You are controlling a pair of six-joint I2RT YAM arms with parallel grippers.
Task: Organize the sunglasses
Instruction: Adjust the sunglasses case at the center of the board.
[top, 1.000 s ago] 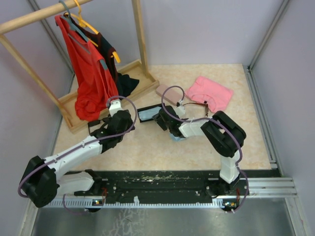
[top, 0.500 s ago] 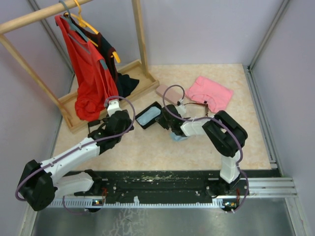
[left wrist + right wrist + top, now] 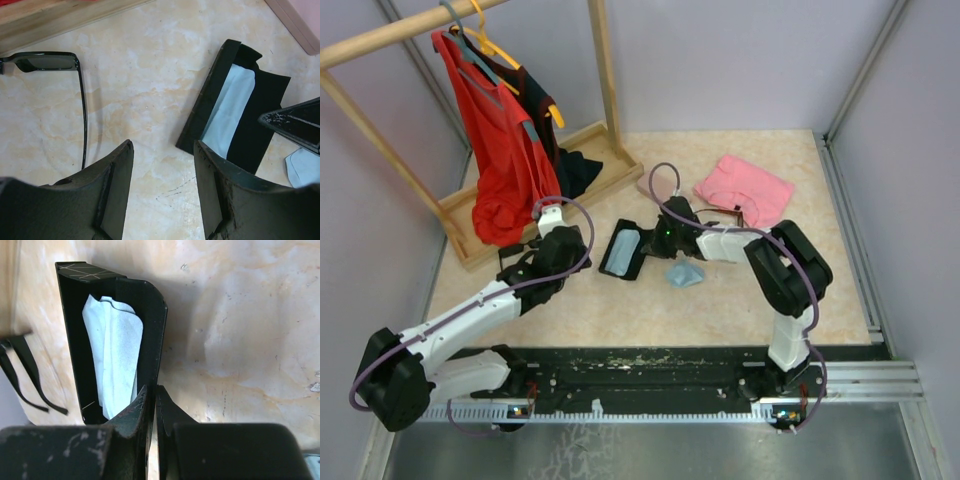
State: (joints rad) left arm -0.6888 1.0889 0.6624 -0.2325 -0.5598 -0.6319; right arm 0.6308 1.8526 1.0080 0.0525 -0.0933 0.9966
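Step in hand: I am turning open black case on the table. My right gripper closed, pinching case's near wall. My left gripper spread, empty; black sunglasses lying unfolded just left of its fingers; brown pair lying apart, behind right fingers. Next, I judge: releasing case and moving right fingers to brown pair.

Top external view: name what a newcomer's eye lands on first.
The bright red garment hanging on the wooden rack at far left stands out first. At table centre lies an open black oblong case with a pale blue cloth inside, the right gripper pinched on its wall. A pink folded cloth lies far right.
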